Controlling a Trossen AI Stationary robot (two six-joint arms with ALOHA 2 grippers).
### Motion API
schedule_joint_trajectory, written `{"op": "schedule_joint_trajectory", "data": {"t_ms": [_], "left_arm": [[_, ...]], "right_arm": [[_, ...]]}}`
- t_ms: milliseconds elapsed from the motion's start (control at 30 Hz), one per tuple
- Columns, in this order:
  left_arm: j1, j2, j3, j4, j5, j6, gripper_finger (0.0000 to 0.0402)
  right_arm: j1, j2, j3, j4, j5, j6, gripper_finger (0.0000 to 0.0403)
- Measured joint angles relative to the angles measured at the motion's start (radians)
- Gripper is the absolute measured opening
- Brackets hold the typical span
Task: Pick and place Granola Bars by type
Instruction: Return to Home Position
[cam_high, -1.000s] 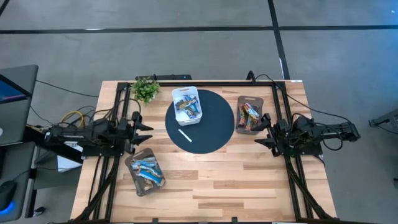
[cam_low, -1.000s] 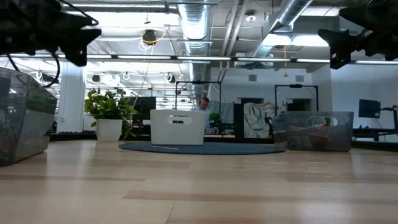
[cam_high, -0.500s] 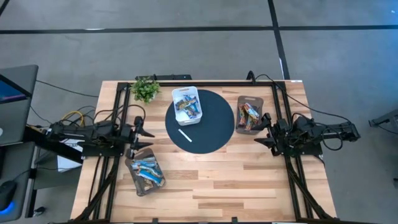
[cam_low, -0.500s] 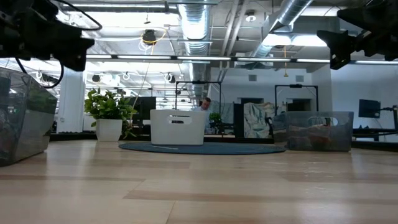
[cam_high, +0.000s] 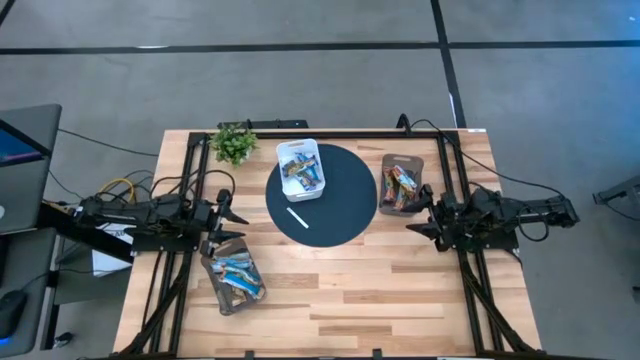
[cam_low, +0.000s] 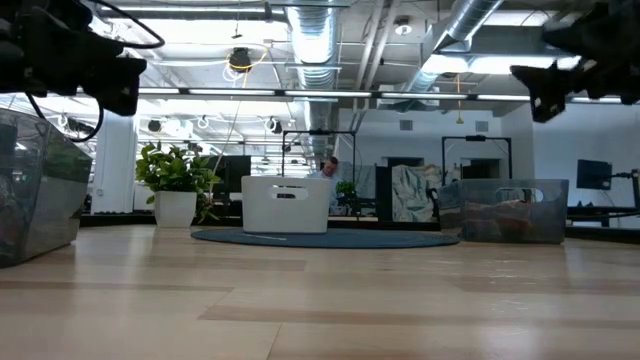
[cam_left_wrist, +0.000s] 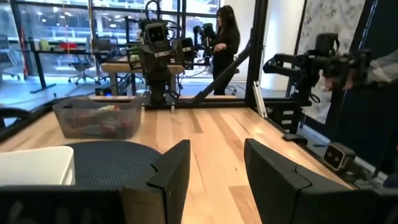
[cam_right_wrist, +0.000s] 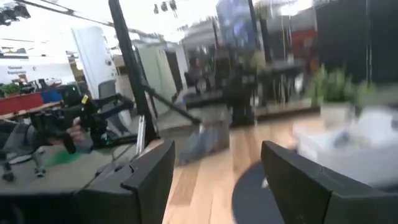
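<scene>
I read my left end effector (cam_high: 230, 224) and right end effector (cam_high: 420, 214) as open and empty, one at each side of the bench (cam_high: 330, 295). Bars (cam_high: 301, 172) lie in the white bin (cam_high: 283, 152) on the mat (cam_high: 345, 205), the right bin (cam_high: 402, 157) and the left bin (cam_high: 213, 260).

White bin (cam_high: 297, 145), blue-wrapped Granola Bars (cam_high: 305, 176), dark mat (cam_high: 345, 202), pale wood table (cam_high: 350, 292)

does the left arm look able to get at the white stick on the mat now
Probably yes: the white stick lies alone on the dark round mat, with nothing between it and the left gripper, jaws open.
</scene>
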Motion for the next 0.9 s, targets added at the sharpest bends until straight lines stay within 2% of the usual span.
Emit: {"op": "schedule_joint_trajectory", "data": {"t_ms": [100, 367, 667, 900], "left_arm": [[0.000, 0.000, 0.000, 0.000, 0.000, -0.034, 0.0146], [0.000, 0.001, 0.000, -0.013, -0.069, -0.020, 0.0146], [0.000, 0.001, 0.000, -0.014, -0.074, -0.036, 0.0146], [0.000, 0.001, 0.000, -0.011, -0.122, -0.029, 0.0146]], "right_arm": [[0.000, 0.000, 0.000, -0.091, -0.001, 0.067, 0.0235], [0.001, 0.017, 0.003, -0.103, 0.000, 0.077, 0.0235], [0.001, 0.017, 0.004, -0.105, 0.001, 0.077, 0.0235], [-0.013, 0.017, 0.005, -0.106, 0.001, 0.077, 0.0235]]}}
